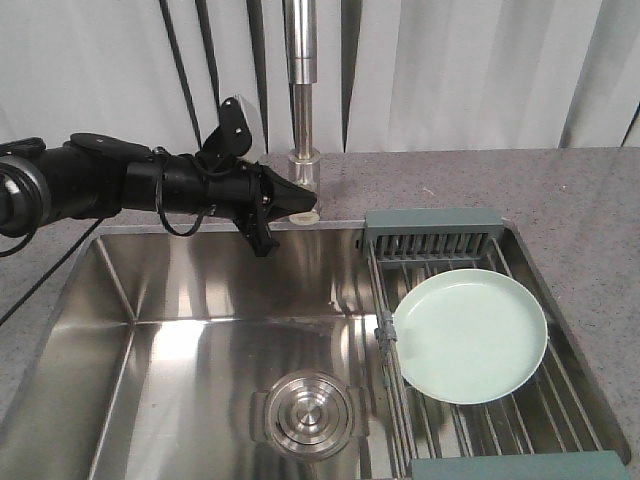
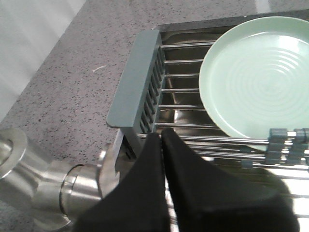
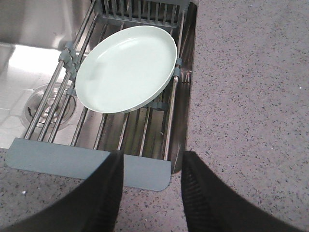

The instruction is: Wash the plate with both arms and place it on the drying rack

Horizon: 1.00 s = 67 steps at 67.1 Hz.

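Observation:
The pale mint-green plate [image 1: 470, 335] lies flat on the rods of the drying rack [image 1: 432, 228], which spans the right end of the sink. My left arm reaches in from the left, and its gripper [image 1: 296, 203] is shut at the foot of the faucet, well left of the plate. In the left wrist view the fingertips [image 2: 161, 136] touch with nothing between them, and the plate [image 2: 260, 77] and the rack's slotted end piece [image 2: 133, 82] lie beyond. The right gripper [image 3: 152, 159] is open over the counter, just short of the rack's near end piece [image 3: 72, 162]. The plate [image 3: 128, 67] is ahead of it.
The steel sink basin [image 1: 180, 340] has a round drain [image 1: 308, 415] in its floor. A tall steel faucet [image 1: 303, 80] rises behind the sink; its base [image 2: 29, 179] is beside my left fingers. Speckled grey countertop [image 3: 251, 96] runs right of the rack.

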### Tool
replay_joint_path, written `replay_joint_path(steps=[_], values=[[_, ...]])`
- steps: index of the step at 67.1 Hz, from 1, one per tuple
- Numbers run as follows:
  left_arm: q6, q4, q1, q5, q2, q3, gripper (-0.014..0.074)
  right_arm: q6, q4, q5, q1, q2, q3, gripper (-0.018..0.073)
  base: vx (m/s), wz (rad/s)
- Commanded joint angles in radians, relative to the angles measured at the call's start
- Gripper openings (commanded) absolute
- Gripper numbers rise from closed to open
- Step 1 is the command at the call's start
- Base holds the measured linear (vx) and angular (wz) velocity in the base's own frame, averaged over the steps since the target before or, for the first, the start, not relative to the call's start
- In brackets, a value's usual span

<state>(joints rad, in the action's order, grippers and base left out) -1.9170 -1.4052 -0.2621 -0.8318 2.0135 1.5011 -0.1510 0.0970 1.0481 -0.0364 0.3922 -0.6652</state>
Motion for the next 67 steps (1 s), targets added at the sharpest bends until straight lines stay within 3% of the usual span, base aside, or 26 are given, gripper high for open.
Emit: replay_joint_path(steps=[1, 30, 41, 48, 53, 59, 67], values=[[-0.002, -0.066, -0.004, 0.005, -0.034, 0.058, -0.0008, -0.005, -0.002, -0.059, 0.006, 0.010, -0.022, 0.0284, 0.00, 0.00], [-0.049, -0.043, -0.004, 0.187, -0.014, 0.226, -0.0008, -0.005, -0.002, -0.059, 0.006, 0.010, -0.022, 0.0284, 0.00, 0.00], [-0.023, -0.044, -0.002, 0.167, -0.040, 0.255, -0.0008, -0.005, -0.002, -0.059, 0.006, 0.010, -0.022, 0.0284, 0.00, 0.00], [0.062, -0.036, -0.002, 0.149, -0.077, 0.255, -0.0008, -0.005, -0.002, -0.059, 0.006, 0.010, -0.022, 0.0284, 0.00, 0.00], [0.161, 0.017, -0.002, 0.147, -0.106, 0.255, -0.0007, -0.005, -0.002, -0.059, 0.006, 0.010, -0.022, 0.0284, 0.00, 0.00], [0.297, 0.141, -0.002, 0.147, -0.147, 0.255, -0.0007, -0.005, -0.002, -0.059, 0.006, 0.010, -0.022, 0.0284, 0.00, 0.00], [0.573, 0.369, 0.000, 0.147, -0.200, 0.255, -0.0007, -0.005, -0.002, -0.059, 0.006, 0.010, -0.022, 0.0284, 0.00, 0.00]])
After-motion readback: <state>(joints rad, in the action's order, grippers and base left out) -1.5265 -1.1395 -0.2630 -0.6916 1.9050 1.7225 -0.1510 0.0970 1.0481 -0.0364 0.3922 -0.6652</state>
